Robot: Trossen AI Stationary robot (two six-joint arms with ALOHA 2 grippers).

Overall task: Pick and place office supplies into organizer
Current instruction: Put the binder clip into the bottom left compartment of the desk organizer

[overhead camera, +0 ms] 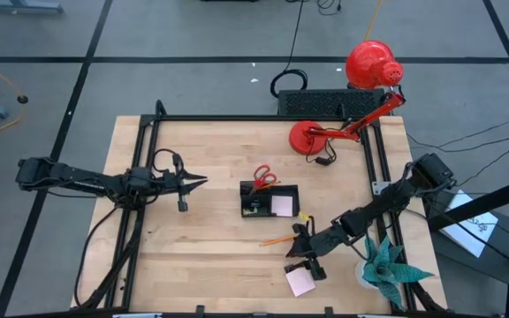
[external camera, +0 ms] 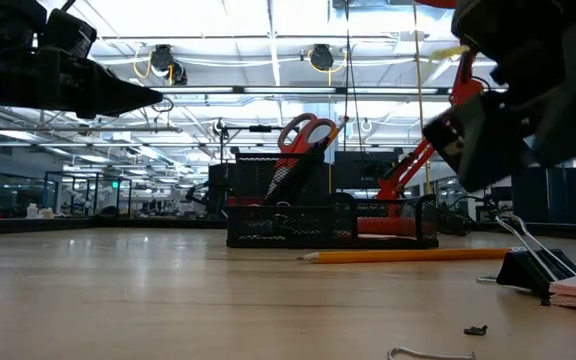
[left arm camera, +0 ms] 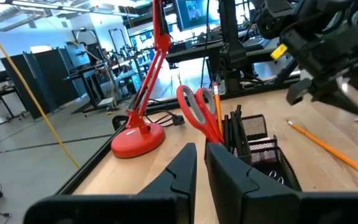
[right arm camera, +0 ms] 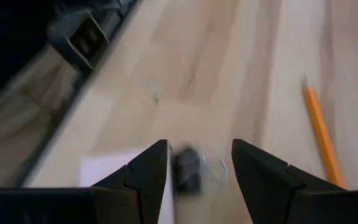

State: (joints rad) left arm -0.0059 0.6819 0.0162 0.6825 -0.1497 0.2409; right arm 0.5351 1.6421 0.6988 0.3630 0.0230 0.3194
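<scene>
The black organizer (overhead camera: 256,210) stands mid-table with red-handled scissors (overhead camera: 265,176) upright in it and a pink pad (overhead camera: 282,205) in one compartment. An orange pencil (overhead camera: 277,240) lies flat on the table just near of it. Close to the near edge lies a pink sticky-note pad (overhead camera: 300,282) with a black clip (right arm camera: 188,169) beside it. My right gripper (right arm camera: 199,158) hangs open, slanting down, one finger on either side of the clip and above it. My left gripper (overhead camera: 200,180) is held level at the left, slightly open and empty, pointing at the organizer.
A red desk lamp (overhead camera: 343,115) and a black ribbed box (overhead camera: 325,102) stand at the far right. A teal paper plant (overhead camera: 387,269) is at the near right corner beside my right arm. A wire clip (external camera: 428,352) and a dark bit (external camera: 476,329) lie on the table's near part.
</scene>
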